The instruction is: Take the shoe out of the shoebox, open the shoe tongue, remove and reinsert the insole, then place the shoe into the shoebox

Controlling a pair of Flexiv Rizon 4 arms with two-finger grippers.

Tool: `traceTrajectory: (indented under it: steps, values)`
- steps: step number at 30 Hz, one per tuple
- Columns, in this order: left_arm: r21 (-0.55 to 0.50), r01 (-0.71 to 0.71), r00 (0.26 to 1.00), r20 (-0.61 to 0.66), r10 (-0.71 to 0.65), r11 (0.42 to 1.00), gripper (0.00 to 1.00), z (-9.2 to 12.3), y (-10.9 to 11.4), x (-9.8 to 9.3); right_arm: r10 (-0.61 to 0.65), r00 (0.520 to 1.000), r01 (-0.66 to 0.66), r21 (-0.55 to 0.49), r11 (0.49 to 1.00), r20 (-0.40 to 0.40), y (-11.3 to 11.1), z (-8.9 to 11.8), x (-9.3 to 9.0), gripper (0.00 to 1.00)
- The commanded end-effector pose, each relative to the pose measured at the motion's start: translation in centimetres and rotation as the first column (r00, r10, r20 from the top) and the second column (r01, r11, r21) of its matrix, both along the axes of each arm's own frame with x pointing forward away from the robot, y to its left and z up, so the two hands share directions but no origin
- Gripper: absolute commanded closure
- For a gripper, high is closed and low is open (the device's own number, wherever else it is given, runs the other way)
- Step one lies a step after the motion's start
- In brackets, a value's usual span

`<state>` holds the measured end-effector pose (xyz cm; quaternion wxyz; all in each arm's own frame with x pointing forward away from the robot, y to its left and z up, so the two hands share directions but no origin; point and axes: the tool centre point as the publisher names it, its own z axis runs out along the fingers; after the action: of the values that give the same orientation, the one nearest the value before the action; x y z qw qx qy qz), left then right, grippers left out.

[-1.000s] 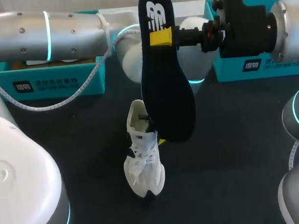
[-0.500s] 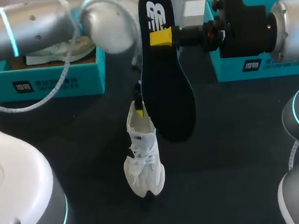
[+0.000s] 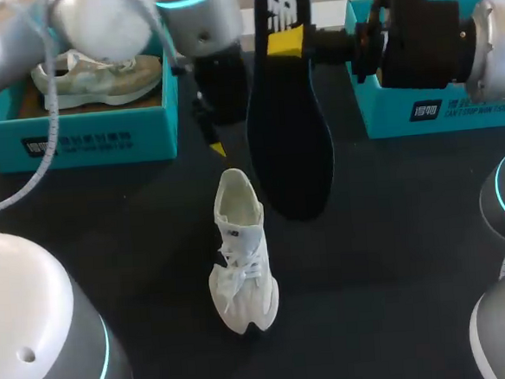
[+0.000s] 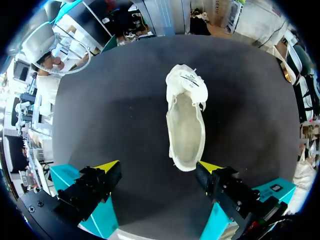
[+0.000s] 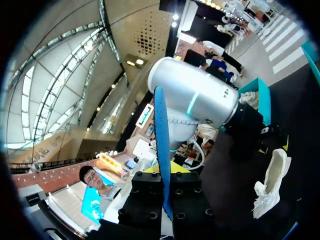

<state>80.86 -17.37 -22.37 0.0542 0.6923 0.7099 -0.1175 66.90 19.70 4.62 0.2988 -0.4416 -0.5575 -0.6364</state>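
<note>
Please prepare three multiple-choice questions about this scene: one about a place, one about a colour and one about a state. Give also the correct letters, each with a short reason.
1. The white shoe stands:
A on a tray; B on the table; C on a shelf.
2. The two boxes are:
A teal; B red; C yellow.
3. The right tool is:
A open and empty; B shut on a lace; C shut on the insole.

Answers:
1 B, because its sole rests on the dark table.
2 A, because the walls of both show teal in the head view.
3 C, because the yellow tips press the insole from both sides.
</note>
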Motion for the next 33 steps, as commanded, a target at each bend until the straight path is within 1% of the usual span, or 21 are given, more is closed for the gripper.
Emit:
traceTrajectory:
  steps: [1,2,7,8,12,14,15,17,19,22,23,24,25,33]
  values:
    - [-0.305,-0.023,0.997,0.069,0.046,0.952,0.0,3.0,3.4,-0.9,-0.02,0.997,0.022,0.024,0.999,-0.072,-0.7,-1.0,1.6,1.0]
    - [-0.328,-0.024,0.996,0.078,0.052,0.944,0.0,3.5,3.6,-0.7,-0.03,0.994,0.032,0.026,0.999,-0.101,-0.9,-1.3,2.3,1.0]
    - [-0.409,-0.04,0.99,0.105,0.091,0.912,0.0,5.4,4.7,0.0,-0.016,0.987,0.022,0.034,0.999,-0.161,-1.2,-2.3,4.9,1.0]
    - [-0.426,-0.036,0.99,0.106,0.09,0.904,0.0,5.8,4.9,0.0,-0.021,0.984,0.027,0.026,0.999,-0.179,-1.3,-2.5,5.4,1.0]
    - [-0.495,-0.009,0.987,0.137,0.088,0.869,0.0,7.4,5.8,-0.3,-0.024,0.97,0.037,0.049,0.998,-0.242,-1.3,-3.4,7.2,1.0]
    - [-0.521,0.002,0.984,0.151,0.09,0.853,0.0,8.2,6.1,-0.3,-0.039,0.957,0.054,0.046,0.997,-0.287,-1.2,-3.9,8.2,1.0]
    - [-0.538,0.014,0.984,0.156,0.083,0.843,0.0,8.6,6.3,-0.3,-0.052,0.944,0.071,0.047,0.996,-0.326,-1.2,-4.4,8.7,1.0]
    - [-0.561,0.031,0.983,0.169,0.077,0.827,0.0,9.3,6.6,-0.4,-0.089,0.925,0.11,0.038,0.993,-0.37,-1.1,-5.1,9.3,1.0]
    - [-0.584,0.052,0.981,0.182,0.069,0.81,0.0,9.8,6.8,-0.6,-0.16,0.88,0.191,0.025,0.981,-0.447,-1.4,-6.1,9.9,1.0]
    - [-0.616,0.066,0.98,0.19,0.067,0.785,0.0,10.5,7.0,-0.8,-0.16,0.88,0.191,0.025,0.981,-0.447,-1.4,-6.1,9.9,1.0]
    - [-0.619,0.037,0.981,0.172,0.089,0.785,0.0,10.8,7.0,-0.8,-0.16,0.88,0.191,0.025,0.981,-0.447,-1.4,-6.1,9.9,1.0]
    - [-0.615,0.034,0.983,0.163,0.085,0.788,0.0,11.0,7.0,-0.8,-0.16,0.88,0.191,0.025,0.981,-0.447,-1.4,-6.1,9.9,1.0]
    - [-0.594,0.048,0.982,0.175,0.07,0.803,0.0,11.0,7.1,-0.8,-0.16,0.88,0.191,0.025,0.981,-0.447,-1.4,-6.1,9.9,1.0]
    - [-0.594,0.048,0.982,0.175,0.07,0.803,0.0,11.0,7.1,-0.8,-0.16,0.88,0.191,0.025,0.981,-0.447,-1.4,-6.1,9.9,1.0]
